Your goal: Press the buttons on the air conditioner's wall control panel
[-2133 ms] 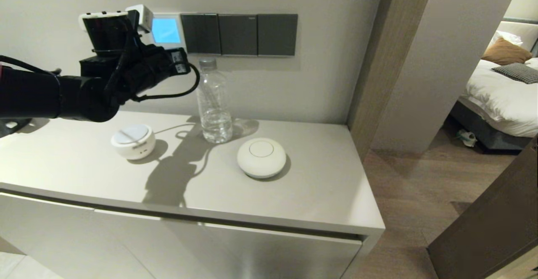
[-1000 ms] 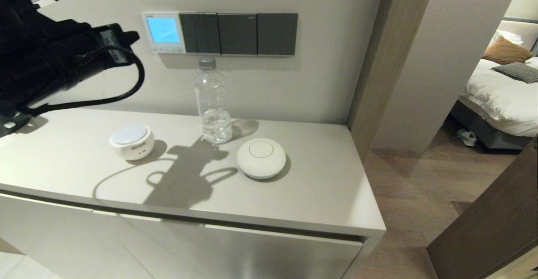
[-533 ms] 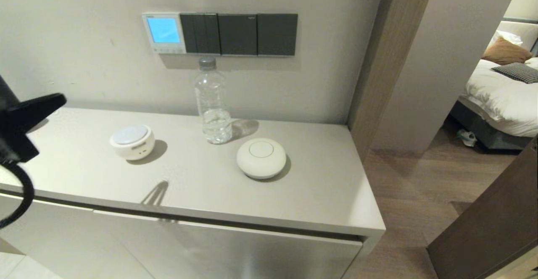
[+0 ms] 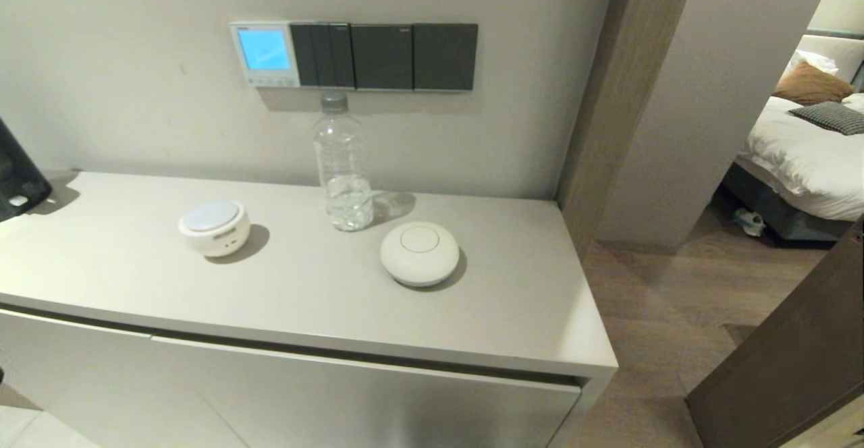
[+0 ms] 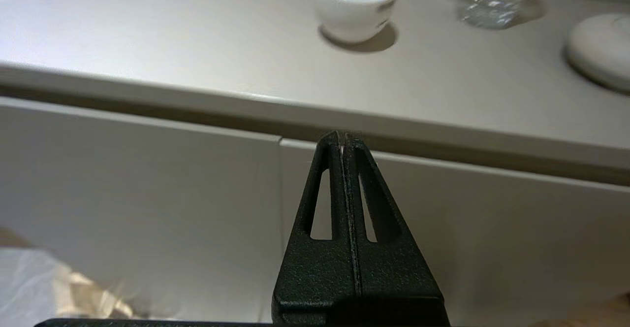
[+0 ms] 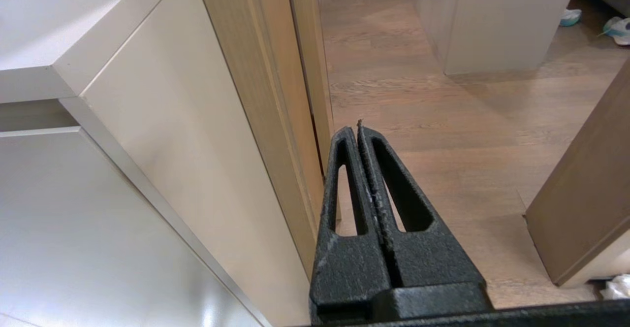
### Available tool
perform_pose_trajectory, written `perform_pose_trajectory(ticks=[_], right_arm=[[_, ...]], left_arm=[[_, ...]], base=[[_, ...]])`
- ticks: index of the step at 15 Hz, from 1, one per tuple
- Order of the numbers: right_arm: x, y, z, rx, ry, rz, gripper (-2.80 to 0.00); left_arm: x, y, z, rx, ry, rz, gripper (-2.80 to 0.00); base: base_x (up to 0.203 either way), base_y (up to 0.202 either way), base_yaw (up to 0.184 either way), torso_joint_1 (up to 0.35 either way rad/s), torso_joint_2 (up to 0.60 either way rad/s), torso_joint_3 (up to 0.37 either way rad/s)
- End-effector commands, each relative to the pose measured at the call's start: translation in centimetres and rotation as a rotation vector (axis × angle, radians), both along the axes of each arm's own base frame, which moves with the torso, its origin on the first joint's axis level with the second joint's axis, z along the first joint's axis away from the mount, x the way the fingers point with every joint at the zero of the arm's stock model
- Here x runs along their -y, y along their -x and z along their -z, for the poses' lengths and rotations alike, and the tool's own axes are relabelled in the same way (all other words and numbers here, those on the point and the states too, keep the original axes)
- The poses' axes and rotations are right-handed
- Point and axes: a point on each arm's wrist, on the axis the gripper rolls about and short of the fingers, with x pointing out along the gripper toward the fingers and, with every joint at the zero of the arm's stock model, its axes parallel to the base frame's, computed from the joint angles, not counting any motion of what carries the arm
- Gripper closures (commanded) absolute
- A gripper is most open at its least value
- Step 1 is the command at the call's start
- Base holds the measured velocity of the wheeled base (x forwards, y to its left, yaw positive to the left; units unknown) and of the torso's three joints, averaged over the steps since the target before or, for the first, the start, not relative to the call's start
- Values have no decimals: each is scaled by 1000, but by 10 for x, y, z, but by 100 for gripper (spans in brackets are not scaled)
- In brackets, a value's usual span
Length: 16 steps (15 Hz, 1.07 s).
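The white wall control panel hangs on the wall above the cabinet, its screen glowing light blue. Its row of tiny pale buttons runs along its bottom edge. My left gripper is shut and empty, low in front of the cabinet's front face, below the top's edge; it is out of the head view. My right gripper is shut and empty, low beside the cabinet's right end, over the wooden floor.
Dark grey switch plates sit right of the panel. On the cabinet top stand a clear water bottle, a small white round device and a white dome. A dark object is at the left edge.
My left arm has drawn back from the panel, dropped down to the left and left the head view. The panel's screen stays lit.
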Motion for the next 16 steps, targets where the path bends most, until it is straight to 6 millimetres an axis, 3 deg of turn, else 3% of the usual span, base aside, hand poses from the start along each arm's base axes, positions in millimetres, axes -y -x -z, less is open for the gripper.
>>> perform_pose_trajectory(ticks=[1, 3, 5, 9, 16], right_arm=[[0, 0, 1, -4, 0, 0, 0], [0, 0, 1, -3, 0, 0, 0], [0, 0, 1, -3, 0, 0, 0], [0, 0, 1, -3, 0, 0, 0], [0, 0, 1, -3, 0, 0, 0]], left_arm=[[-3, 16, 18, 42, 2, -88, 0], [-3, 25, 27, 37, -24, -160, 0], [-1, 32, 42, 21, -38, -118, 0], [0, 29, 69, -29, -43, -74, 0], [1, 39, 98, 86, -52, -14, 0]], base=[[0, 0, 0, 0, 0, 0], [0, 0, 0, 0, 0, 0], [0, 0, 0, 0, 0, 0], [0, 0, 0, 0, 0, 0], [0, 0, 0, 0, 0, 0]])
